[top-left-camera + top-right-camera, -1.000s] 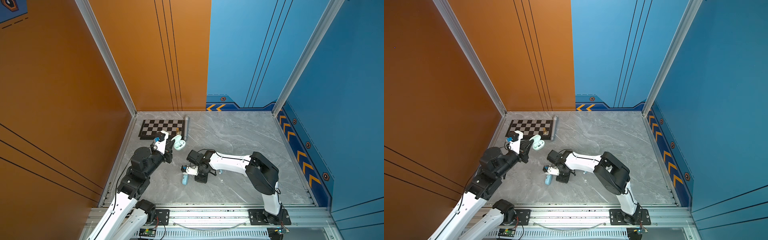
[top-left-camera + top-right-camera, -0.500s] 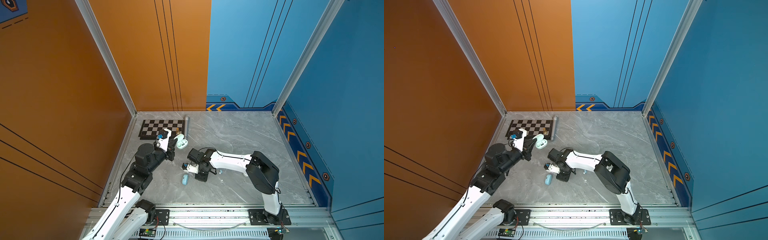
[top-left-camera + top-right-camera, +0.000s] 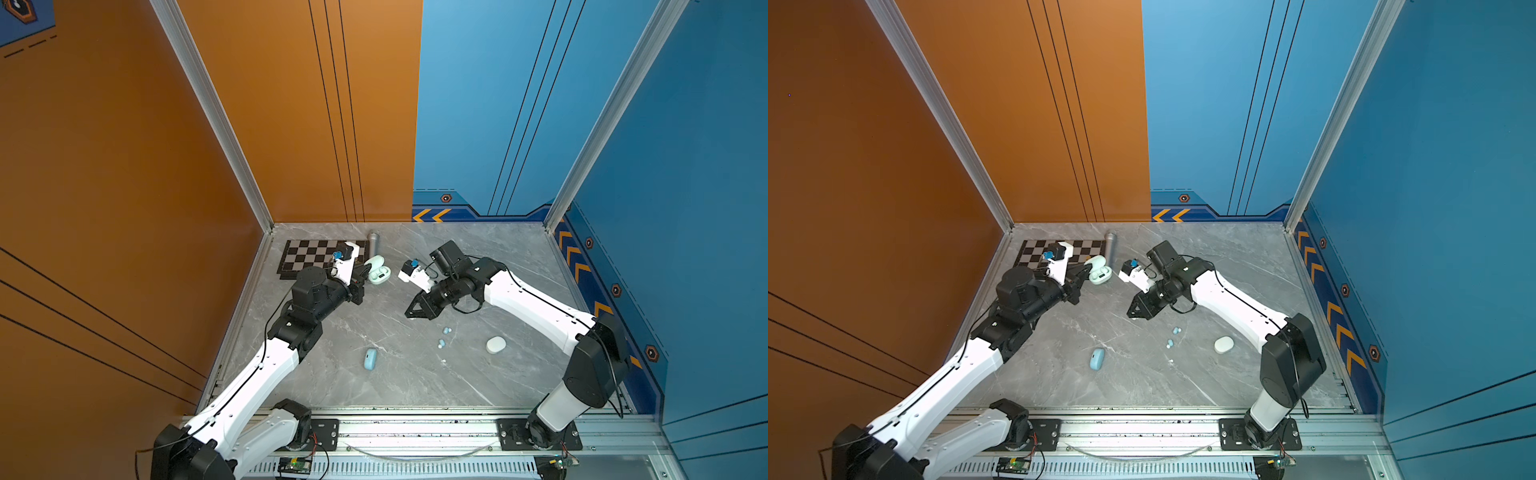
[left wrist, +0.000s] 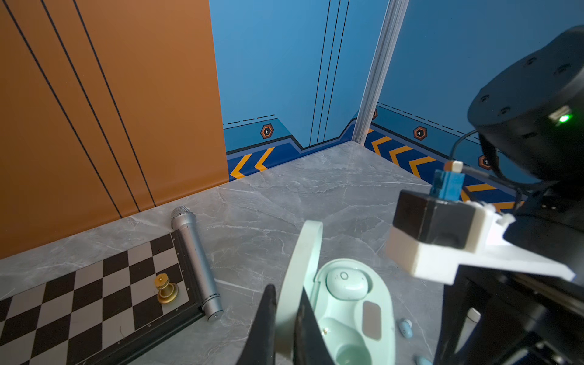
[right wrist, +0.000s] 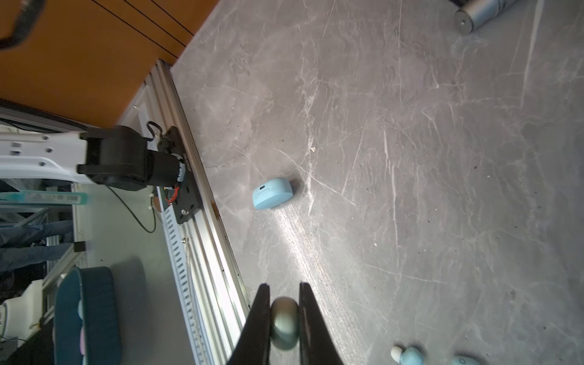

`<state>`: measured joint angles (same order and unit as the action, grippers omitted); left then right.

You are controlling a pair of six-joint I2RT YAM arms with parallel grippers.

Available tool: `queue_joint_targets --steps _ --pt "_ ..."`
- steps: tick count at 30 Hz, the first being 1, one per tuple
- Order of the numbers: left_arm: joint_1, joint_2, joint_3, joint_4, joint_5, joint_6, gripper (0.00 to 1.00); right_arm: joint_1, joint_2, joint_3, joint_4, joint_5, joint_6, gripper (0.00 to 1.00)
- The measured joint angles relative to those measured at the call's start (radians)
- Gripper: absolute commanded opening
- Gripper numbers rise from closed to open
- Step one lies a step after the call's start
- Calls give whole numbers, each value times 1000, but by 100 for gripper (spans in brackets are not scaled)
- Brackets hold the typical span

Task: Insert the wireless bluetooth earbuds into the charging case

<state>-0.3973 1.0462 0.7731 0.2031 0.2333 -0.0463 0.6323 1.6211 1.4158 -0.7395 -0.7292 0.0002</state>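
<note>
Inventory, taken from my remote station.

Left end effector (image 4: 287, 290): clamped fully on the upright lid (image 4: 303, 252) of the mint case (image 4: 347, 319). The left wrist view shows the lid pinched between both black fingers.

Mint case: open, held in the air above the grey bench (image 3: 415, 386) by the left end effector. One mint earbud (image 4: 346, 282) is seated in a socket. The other socket looks bare.

Right end effector (image 5: 284, 289): almost closed, gripping a second mint earbud (image 5: 284, 324) between its two fingers. In both top views it hangs mid-bench (image 3: 410, 315), between the mint case (image 3: 379, 275) and the loose blue earbuds. I cannot tell how far above the bench it is.

Blue earbuds: two, loose on the bench and near each other (image 3: 446, 331) (image 3: 441, 343). They lie on the near side of the right end effector, apart from every case.

Blue case (image 3: 370, 358): closed, alone toward the front of the bench. It also shows in the right wrist view (image 5: 272, 193).

White case (image 3: 496, 344): closed, on the right side of the bench, near the right arm's white link.

Chessboard: at the back left corner, carrying one gold pawn (image 4: 166, 289).

Microphone (image 4: 196, 259): silver, lying along the chessboard's edge and touching it.
</note>
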Motion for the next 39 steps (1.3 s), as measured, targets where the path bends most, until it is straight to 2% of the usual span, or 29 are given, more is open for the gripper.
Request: queue_joint_targets --steps 4,8,17,22,39 --pt "-26 77 31 49 14 0 0 -48 -40 0 51 -115 104 15" --pt "-56 133 44 83 20 2 0 -73 -68 0 179 -201 243 16" --pt "-139 158 56 97 21 35 0 -102 -72 0 483 -239 497 16" --pt "-148 154 58 99 19 42 0 -102 -63 0 551 -232 537 16" --pt "-149 149 82 105 18 42 0 -77 -54 -50 576 -159 534 17"
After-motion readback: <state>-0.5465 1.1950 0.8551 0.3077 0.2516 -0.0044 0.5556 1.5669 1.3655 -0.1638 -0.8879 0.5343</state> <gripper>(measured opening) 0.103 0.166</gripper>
